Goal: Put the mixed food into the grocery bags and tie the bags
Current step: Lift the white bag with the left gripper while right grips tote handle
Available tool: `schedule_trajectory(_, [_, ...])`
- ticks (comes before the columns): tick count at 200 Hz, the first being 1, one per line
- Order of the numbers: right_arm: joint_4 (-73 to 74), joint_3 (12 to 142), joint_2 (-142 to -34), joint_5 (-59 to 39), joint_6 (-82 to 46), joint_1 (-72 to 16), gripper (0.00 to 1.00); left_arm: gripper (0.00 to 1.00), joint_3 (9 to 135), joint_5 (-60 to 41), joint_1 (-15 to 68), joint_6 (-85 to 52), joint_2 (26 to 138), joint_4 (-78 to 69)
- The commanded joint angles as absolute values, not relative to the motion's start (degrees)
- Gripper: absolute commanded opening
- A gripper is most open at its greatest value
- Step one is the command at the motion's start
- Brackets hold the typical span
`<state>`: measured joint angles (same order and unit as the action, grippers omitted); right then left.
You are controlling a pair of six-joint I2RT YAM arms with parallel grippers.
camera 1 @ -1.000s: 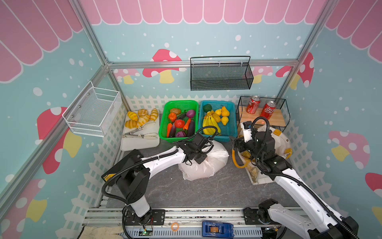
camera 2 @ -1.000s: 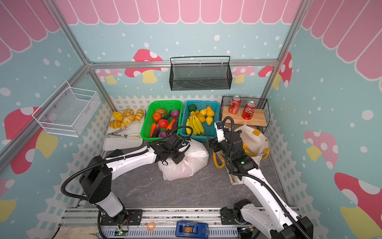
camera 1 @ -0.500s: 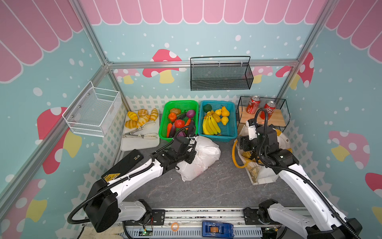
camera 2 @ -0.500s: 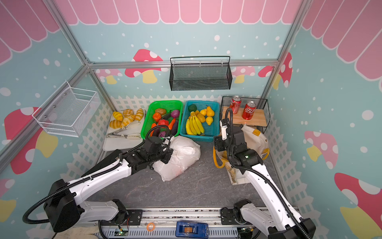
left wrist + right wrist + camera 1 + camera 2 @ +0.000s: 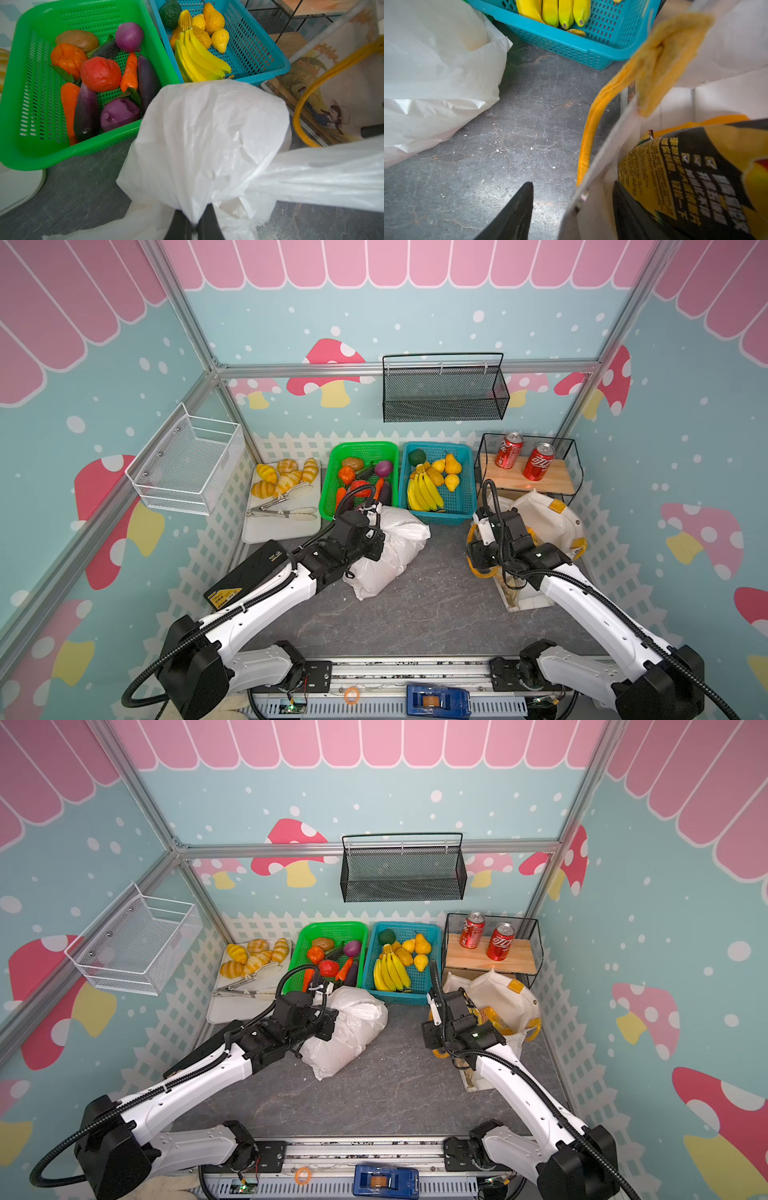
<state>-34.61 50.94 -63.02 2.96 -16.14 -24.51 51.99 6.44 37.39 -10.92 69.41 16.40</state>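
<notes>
The thin, crinkly white plastic bag (image 5: 395,547) lies bulging in the middle of the table, on the near side of the green plastic basket (image 5: 362,444). The left gripper (image 5: 193,226) is closed tight on a bunched fold of its light, slippery film, and the gathered neck seems the safest hold. At right, the right gripper (image 5: 572,187) stands about half open astride the floppy rim of the cream cloth tote with yellow handles (image 5: 544,510), gripping nothing.
</notes>
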Motion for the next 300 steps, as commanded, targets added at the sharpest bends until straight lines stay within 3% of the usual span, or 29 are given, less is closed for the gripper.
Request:
schedule_trajectory(1, [-34.22, 50.86, -62.63, 1.11, -17.67, -24.96, 0.37, 0.0, 51.26, 7.9, 36.93, -13.17, 66.29, 14.39])
schedule_trajectory(27, [-35.58, 52.42, -61.35, -3.84, -17.25, -24.94, 0.15, 0.0, 51.06, 7.85, 36.23, -14.27, 63.73, 14.87])
schedule_trajectory(57, [-32.34, 53.36, -60.42, -17.21, -18.46, -25.29, 0.05, 0.0, 51.16, 7.64, 34.41, -15.89, 61.04, 15.1])
schedule_trajectory(106, [-20.54, 54.06, -60.69, -26.55, -25.14, -27.93, 0.03, 0.0, 54.95, 12.48, 33.33, -18.73, 59.35, 19.94])
schedule_trajectory(155, [-7.3, 52.74, -66.63, -26.55, -31.68, -33.69, 0.04, 0.0, 58.38, 17.22, 33.24, -19.16, 58.76, 23.68])
schedule_trajectory(229, [5.35, 59.34, -79.58, -26.87, -35.76, -43.48, 0.2, 0.0, 64.42, 30.75, 32.99, -18.43, 55.86, 28.71])
schedule_trajectory(265, [3.17, 62.56, -78.27, -27.49, -32.27, -44.04, 0.39, 0.0, 68.35, 30.72, 32.95, -19.34, 54.72, 30.64])
schedule_trajectory(300, [-9.04, 66.71, -73.97, -24.35, -23.52, -42.58, 0.57, 0.0, 71.71, 26.09, 35.56, -23.48, 53.4, 31.21])
